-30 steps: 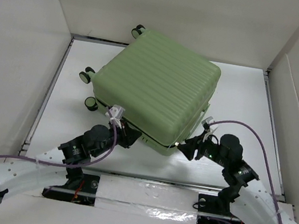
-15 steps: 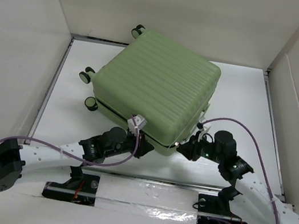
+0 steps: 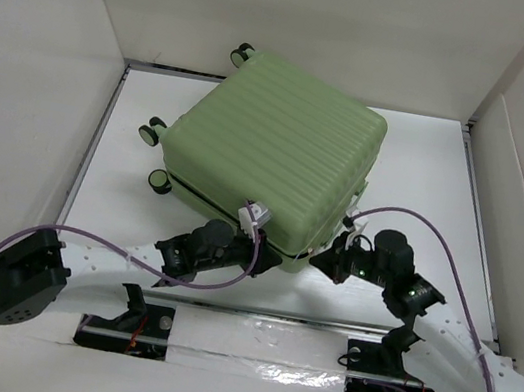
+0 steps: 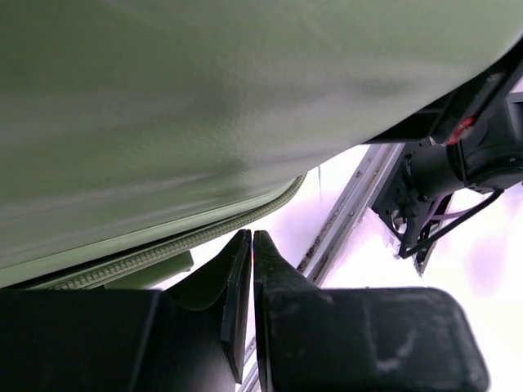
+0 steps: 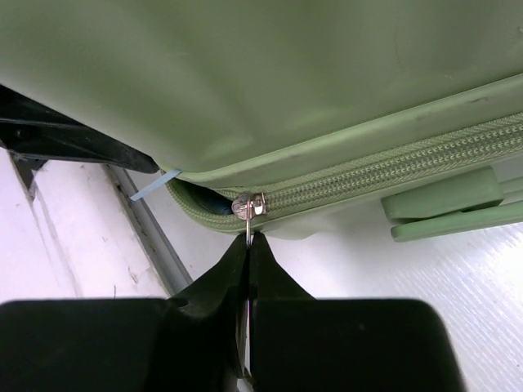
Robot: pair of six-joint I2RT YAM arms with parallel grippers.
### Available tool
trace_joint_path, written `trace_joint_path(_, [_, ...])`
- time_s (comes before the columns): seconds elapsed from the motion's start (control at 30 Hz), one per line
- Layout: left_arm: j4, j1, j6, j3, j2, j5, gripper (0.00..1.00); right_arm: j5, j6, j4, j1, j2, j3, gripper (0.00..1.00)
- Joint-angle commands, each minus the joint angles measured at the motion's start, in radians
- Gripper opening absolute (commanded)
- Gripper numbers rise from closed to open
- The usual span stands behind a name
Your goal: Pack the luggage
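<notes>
Luggage flat on desk, ribbed shell up, wheels on its left side. Left gripper at luggage's near edge, under the shell by the zip seam; jaws pressed together, nothing seen between them. Right gripper at luggage's near-right corner, jaws pinching zipper pull. Zip closed right of the slider; small gap left of it, blue showing inside.
</notes>
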Motion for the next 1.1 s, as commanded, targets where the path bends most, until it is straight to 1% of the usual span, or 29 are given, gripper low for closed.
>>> trace_joint_path(0.0, [0.084,-0.007,0.013,0.036,0.011,0.003,0.03,0.05,0.003,0.067,0.053,-0.06,0.057,0.0])
trace_joint_path(0.03, [0.091,-0.007,0.01,0.039,0.017,-0.009,0.03,0.061,0.002,0.05,0.073,-0.065,0.068,0.0])
trace_joint_path(0.13, [0.107,-0.007,-0.001,0.059,0.034,-0.09,0.03,0.128,-0.021,-0.092,0.179,-0.068,0.135,0.0])
trace_joint_path(0.17, [0.114,-0.007,-0.004,0.073,0.04,-0.106,0.03,0.16,-0.024,-0.157,0.251,-0.066,0.153,0.0])
trace_joint_path(0.23, [0.116,-0.007,-0.012,0.093,0.051,-0.169,0.03,0.213,-0.009,-0.215,0.334,-0.056,0.207,0.0])
trace_joint_path(0.27, [0.119,-0.007,-0.015,0.112,0.057,-0.208,0.03,0.269,0.001,-0.255,0.377,-0.048,0.223,0.0])
trace_joint_path(0.3, [0.12,-0.007,-0.018,0.122,0.071,-0.224,0.03,0.294,0.011,-0.269,0.459,-0.037,0.238,0.0])
trace_joint_path(0.33, [0.127,-0.007,-0.021,0.132,0.08,-0.235,0.03,0.311,0.029,-0.277,0.5,-0.02,0.252,0.0])
trace_joint_path(0.37, [0.131,-0.007,-0.024,0.154,0.092,-0.245,0.03,0.347,0.041,-0.262,0.542,0.015,0.273,0.0])
trace_joint_path(0.4, [0.137,-0.007,-0.028,0.165,0.118,-0.245,0.03,0.399,0.076,-0.236,0.628,0.035,0.284,0.0])
trace_joint_path(0.43, [0.146,-0.007,-0.033,0.175,0.134,-0.245,0.03,0.4,0.093,-0.199,0.667,0.055,0.284,0.0])
trace_joint_path(0.47, [0.159,-0.007,-0.036,0.191,0.147,-0.227,0.03,0.452,0.106,-0.102,0.702,0.079,0.287,0.0])
trace_joint_path(0.53, [0.194,-0.007,-0.048,0.206,0.192,-0.215,0.03,0.512,0.139,0.017,0.76,0.164,0.287,0.0])
trace_joint_path(0.57, [0.197,-0.007,-0.056,0.223,0.204,-0.209,0.02,0.592,0.155,0.097,0.77,0.196,0.283,0.0])
trace_joint_path(0.6, [0.199,-0.007,-0.058,0.231,0.221,-0.206,0.02,0.657,0.178,0.217,0.781,0.251,0.269,0.0])
trace_joint_path(0.63, [0.181,-0.007,-0.067,0.235,0.221,-0.212,0.02,0.732,0.214,0.282,0.806,0.271,0.249,0.0])
trace_joint_path(0.67, [0.165,-0.007,-0.074,0.232,0.203,-0.245,0.06,0.889,0.235,0.438,0.807,0.288,0.22,0.0])
trace_joint_path(0.7, [0.147,0.004,-0.079,0.226,0.186,-0.265,0.12,0.949,0.251,0.524,0.807,0.326,0.15,0.0])
trace_joint_path(0.73, [0.096,0.018,-0.097,0.219,0.16,-0.281,0.2,0.976,0.253,0.601,0.807,0.339,0.122,0.0])
trace_joint_path(0.77, [0.072,0.037,-0.108,0.196,0.131,-0.282,0.34,1.028,0.258,0.652,0.807,0.352,0.106,0.0])
trace_joint_path(0.8, [0.049,0.057,-0.117,0.182,0.052,-0.279,0.42,1.047,0.274,0.651,0.807,0.36,0.102,0.0])
trace_joint_path(0.83, [-0.02,0.099,-0.122,0.171,-0.001,-0.276,0.49,1.059,0.278,0.65,0.807,0.366,0.095,0.0])
trace_joint_path(0.87, [-0.063,0.117,-0.14,0.153,-0.054,-0.293,0.61,1.073,0.278,0.645,0.807,0.363,0.094,0.0])
trace_joint_path(0.9, [-0.108,0.133,-0.154,0.145,-0.172,-0.313,0.67,1.087,0.287,0.628,0.807,0.365,0.094,0.0])
trace_joint_path(0.93, [-0.193,0.172,-0.171,0.14,-0.235,-0.336,0.71,1.093,0.288,0.624,0.807,0.363,0.091,0.0])
trace_joint_path(0.97, [-0.23,0.198,-0.208,0.134,-0.289,-0.374,0.78,1.099,0.288,0.62,0.807,0.362,0.089,0.0])
trace_joint_path(1.0, [-0.27,0.229,-0.226,0.14,-0.39,-0.388,0.8,1.102,0.287,0.62,0.807,0.363,0.088,0.0])
trace_joint_path(1.03, [-0.341,0.263,-0.24,0.151,-0.427,-0.405,0.81,1.104,0.27,0.625,0.807,0.368,0.089,0.0])
trace_joint_path(1.07, [-0.373,0.35,-0.264,0.184,-0.472,-0.429,0.82,1.103,0.262,0.625,0.807,0.374,0.094,0.0])
